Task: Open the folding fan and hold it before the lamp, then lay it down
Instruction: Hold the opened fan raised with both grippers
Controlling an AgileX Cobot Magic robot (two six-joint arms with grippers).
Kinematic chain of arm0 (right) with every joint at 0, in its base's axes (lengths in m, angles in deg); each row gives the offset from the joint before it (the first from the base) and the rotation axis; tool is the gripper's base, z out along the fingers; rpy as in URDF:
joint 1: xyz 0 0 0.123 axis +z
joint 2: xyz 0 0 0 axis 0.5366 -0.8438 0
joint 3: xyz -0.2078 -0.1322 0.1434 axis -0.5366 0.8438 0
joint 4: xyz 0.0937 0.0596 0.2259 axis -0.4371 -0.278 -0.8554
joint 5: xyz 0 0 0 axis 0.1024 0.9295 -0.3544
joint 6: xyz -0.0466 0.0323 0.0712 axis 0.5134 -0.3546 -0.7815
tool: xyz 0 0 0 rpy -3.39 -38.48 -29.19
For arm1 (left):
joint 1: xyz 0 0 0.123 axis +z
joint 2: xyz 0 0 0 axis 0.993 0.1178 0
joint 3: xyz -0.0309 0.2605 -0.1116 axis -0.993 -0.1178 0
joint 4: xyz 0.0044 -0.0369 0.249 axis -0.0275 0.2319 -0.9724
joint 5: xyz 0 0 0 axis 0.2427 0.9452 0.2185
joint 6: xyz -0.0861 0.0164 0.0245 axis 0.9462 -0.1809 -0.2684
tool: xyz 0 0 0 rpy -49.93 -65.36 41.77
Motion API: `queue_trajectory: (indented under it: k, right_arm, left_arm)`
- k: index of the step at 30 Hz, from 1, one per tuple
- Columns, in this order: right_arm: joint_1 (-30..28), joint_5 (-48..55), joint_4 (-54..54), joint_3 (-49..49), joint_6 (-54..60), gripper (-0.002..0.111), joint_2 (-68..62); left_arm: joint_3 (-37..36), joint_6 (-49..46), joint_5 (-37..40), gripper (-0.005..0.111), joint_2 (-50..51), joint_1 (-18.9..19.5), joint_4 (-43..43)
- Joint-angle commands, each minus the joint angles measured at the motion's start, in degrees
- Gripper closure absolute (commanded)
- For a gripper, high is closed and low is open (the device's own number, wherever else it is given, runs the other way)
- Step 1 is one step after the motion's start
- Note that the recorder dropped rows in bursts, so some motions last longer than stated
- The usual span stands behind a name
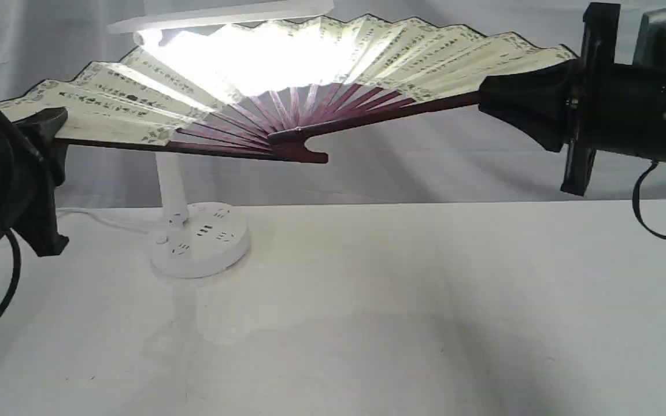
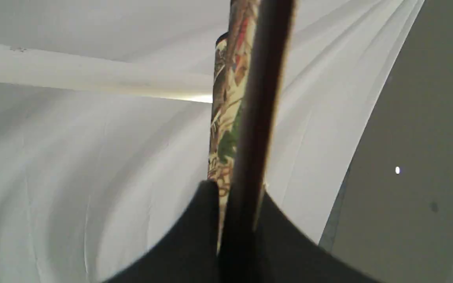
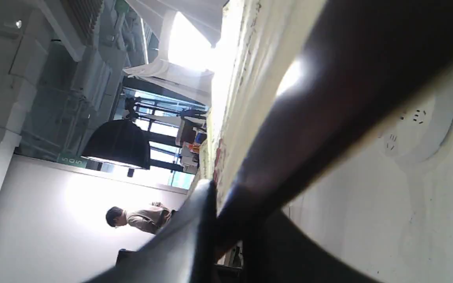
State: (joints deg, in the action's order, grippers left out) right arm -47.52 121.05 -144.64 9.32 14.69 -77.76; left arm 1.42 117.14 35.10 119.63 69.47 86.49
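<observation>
The folding fan (image 1: 310,69) is spread wide open and held up in the air, cream pleats with black writing and maroon ribs meeting at the pivot. The lamp (image 1: 200,237) stands behind it; its lit bar head glows through the paper, and its stem and round base show below. My left gripper (image 1: 50,130) is shut on the fan's left guard (image 2: 250,129). On the right, my other gripper (image 1: 503,98) is shut on the right guard (image 3: 328,118). The lamp's base (image 3: 423,125) also appears in the right wrist view.
A white-covered table (image 1: 367,312) lies below the fan, with a grey cloth backdrop (image 1: 425,167) behind. The lamp's white cable (image 1: 107,219) runs off to the left. A black cable (image 1: 657,225) hangs under the right arm.
</observation>
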Motion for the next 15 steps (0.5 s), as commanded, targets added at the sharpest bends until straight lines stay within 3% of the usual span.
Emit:
queue_trajectory:
  k: [1, 15]
  right_arm:
    - [-0.9, -3.8, 1.5, 0.1, 2.4, 0.108, 0.3]
    - [-0.9, -4.6, 1.5, 0.1, 2.4, 0.108, 0.3]
  left_arm:
    - [0.2, 1.8, -4.2, 0.107, -1.3, 1.2, 6.3]
    - [0.2, -1.2, -3.8, 0.107, -1.3, 1.2, 6.3]
